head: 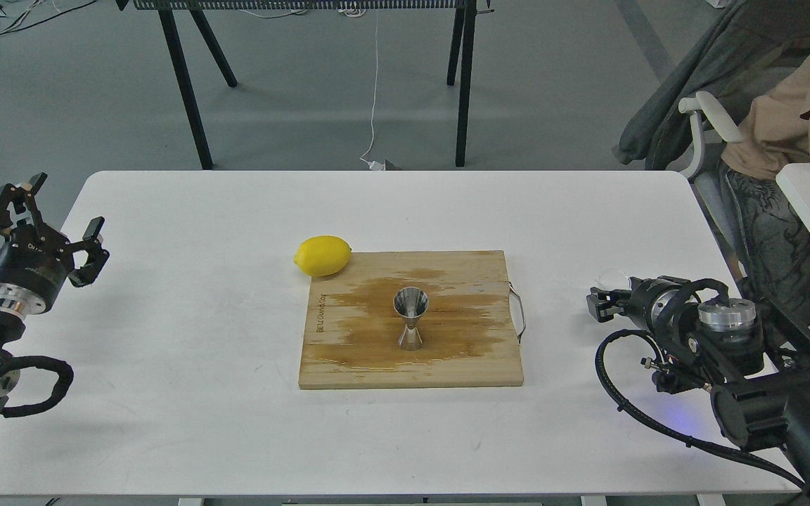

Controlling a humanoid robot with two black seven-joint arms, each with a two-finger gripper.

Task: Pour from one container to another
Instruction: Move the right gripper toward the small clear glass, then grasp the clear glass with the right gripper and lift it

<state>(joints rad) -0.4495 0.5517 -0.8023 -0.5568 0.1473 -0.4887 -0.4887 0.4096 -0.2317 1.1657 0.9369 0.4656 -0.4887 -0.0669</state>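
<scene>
1. My left gripper [60, 211] is parked way out at 9 o'clock off the bench [187, 316] edge, fingers spread wide, holding nothing. It's not part of this yet.
2. The lemon [323, 255] sits at the board's 11 o'clock corner, touching it. Just a bystander.
3. The steel jigger [410, 320] stands upright about mid cutting board [447, 365], with a big wet-looking stain spread around it. Can't tell if there's anything in its top cone.
4. Over at 3 o'clock, my right gripper [600, 299] is low near the bench edge, with the clear cup [612, 277] right at the fingers. It looks pinched, but it's too small to be sure.
5. My read: the cup is well apart from the jigger, so carrying it over and tipping are both left.
</scene>
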